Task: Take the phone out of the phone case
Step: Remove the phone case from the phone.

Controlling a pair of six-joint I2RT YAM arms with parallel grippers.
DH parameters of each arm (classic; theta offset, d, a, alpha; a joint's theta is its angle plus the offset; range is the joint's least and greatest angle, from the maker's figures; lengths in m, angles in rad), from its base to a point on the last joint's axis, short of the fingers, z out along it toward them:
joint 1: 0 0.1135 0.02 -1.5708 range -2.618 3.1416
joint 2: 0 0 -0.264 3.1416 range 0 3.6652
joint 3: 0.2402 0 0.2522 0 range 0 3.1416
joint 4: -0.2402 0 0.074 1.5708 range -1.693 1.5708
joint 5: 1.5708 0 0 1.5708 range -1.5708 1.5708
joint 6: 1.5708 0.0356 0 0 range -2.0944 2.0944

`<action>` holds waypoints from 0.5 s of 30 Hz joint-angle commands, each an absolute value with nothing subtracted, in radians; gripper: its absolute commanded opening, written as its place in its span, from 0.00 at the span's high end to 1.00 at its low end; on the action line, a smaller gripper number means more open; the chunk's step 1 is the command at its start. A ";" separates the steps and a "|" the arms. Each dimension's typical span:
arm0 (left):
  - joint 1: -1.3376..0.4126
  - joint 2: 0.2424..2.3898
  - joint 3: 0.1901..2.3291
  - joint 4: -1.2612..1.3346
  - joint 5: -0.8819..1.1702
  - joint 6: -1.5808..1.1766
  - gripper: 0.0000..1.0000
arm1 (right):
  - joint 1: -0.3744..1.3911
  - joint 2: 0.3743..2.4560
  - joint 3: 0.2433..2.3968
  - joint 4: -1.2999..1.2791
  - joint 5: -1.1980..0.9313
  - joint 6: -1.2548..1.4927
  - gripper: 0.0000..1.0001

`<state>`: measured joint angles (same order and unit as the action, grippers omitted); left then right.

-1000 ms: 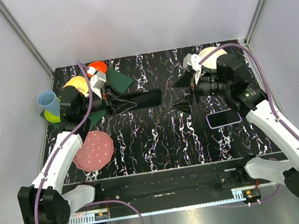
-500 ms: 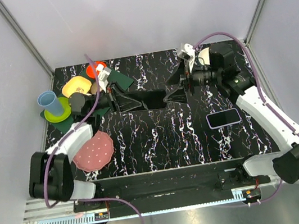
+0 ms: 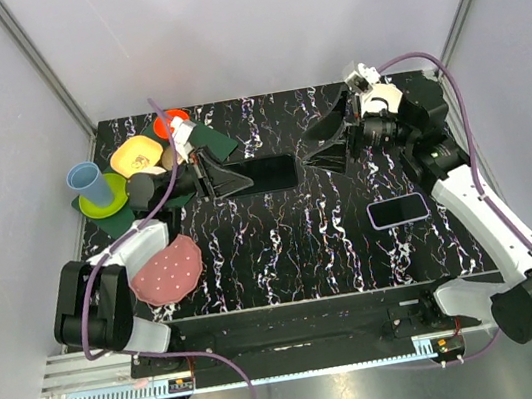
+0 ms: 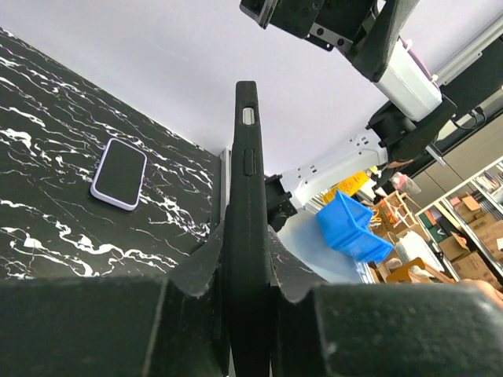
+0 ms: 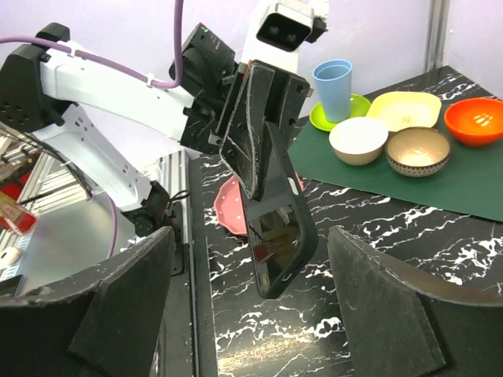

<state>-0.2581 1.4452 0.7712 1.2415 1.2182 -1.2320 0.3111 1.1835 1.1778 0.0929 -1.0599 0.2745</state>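
Note:
A black phone case (image 3: 264, 174) is held off the table with my left gripper (image 3: 217, 180) shut on one end. In the right wrist view the phone (image 5: 277, 224) sits inside the case, its glossy screen facing that camera, with the black rim around it. In the left wrist view the case (image 4: 247, 181) shows edge-on, pinched between the fingers. My right gripper (image 3: 307, 150) is open just right of the case's free end. Its fingers (image 5: 118, 314) stand wide on either side and touch nothing. A second phone in a lilac case (image 3: 397, 210) lies flat at right.
On a green mat (image 3: 212, 145) at back left stand a blue cup (image 3: 86, 180), a yellow bowl (image 3: 136, 155) and an orange bowl (image 3: 171, 123). A pink plate (image 3: 166, 269) lies front left. Grey walls enclose the table.
My left arm held the case nearly still near the table's middle. My right gripper came up to the case's free end, then drew back and up a little, jaws slightly narrower.

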 commanded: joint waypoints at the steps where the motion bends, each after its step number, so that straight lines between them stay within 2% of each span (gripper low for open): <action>1: -0.271 1.457 0.772 1.623 1.115 -1.233 1.00 | 0.307 1.167 1.135 0.181 -0.987 0.320 0.16; 5: -0.290 1.463 0.720 1.629 1.082 -1.209 1.00 | 0.307 1.175 1.028 0.365 -0.954 0.396 0.21; 9: -0.311 1.460 0.687 1.629 1.060 -1.169 1.00 | 0.307 1.204 0.965 0.507 -0.954 0.506 0.33; 11: -0.314 1.459 0.683 1.631 1.061 -1.157 1.00 | 0.307 1.213 0.924 0.619 -0.974 0.575 0.35; 15: -0.316 1.427 0.672 1.629 1.078 -1.140 1.00 | 0.305 1.209 0.890 0.670 -0.974 0.603 0.43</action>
<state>-0.3130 1.4704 0.6708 1.2510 1.1244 -1.1854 0.3111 1.2190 0.9062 0.4835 -0.9794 0.5194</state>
